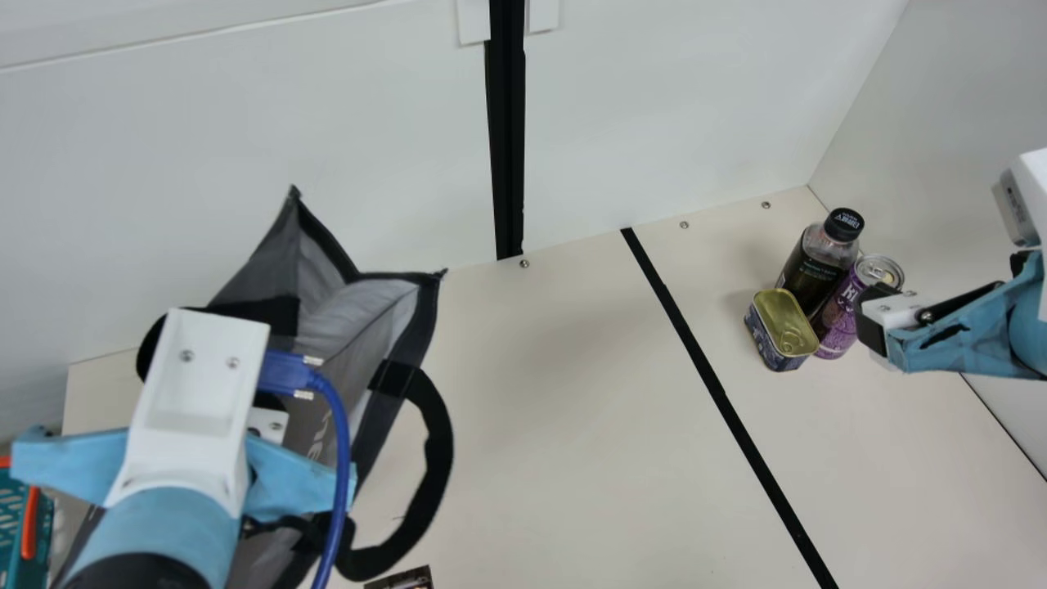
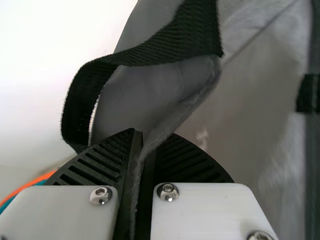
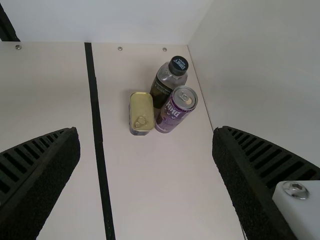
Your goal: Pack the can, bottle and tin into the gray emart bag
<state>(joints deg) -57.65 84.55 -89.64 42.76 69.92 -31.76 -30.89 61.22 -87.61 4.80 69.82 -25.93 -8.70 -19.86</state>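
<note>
Teal basket point(image 1: 11, 523) peeking in left of the left claw point(image 1: 192, 393), some dark printed thing point(image 1: 405, 581) off to that claw's right, plus black tape point(image 1: 713, 381) on the table point(image 1: 556, 425) between it and the right claw point(image 1: 873, 323).

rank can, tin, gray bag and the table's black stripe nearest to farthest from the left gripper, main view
1. Gray bag, pinched in the left gripper
2. Black stripe, right of the bag
3. Tin, beyond the stripe
4. Can, at the tin's right
</note>
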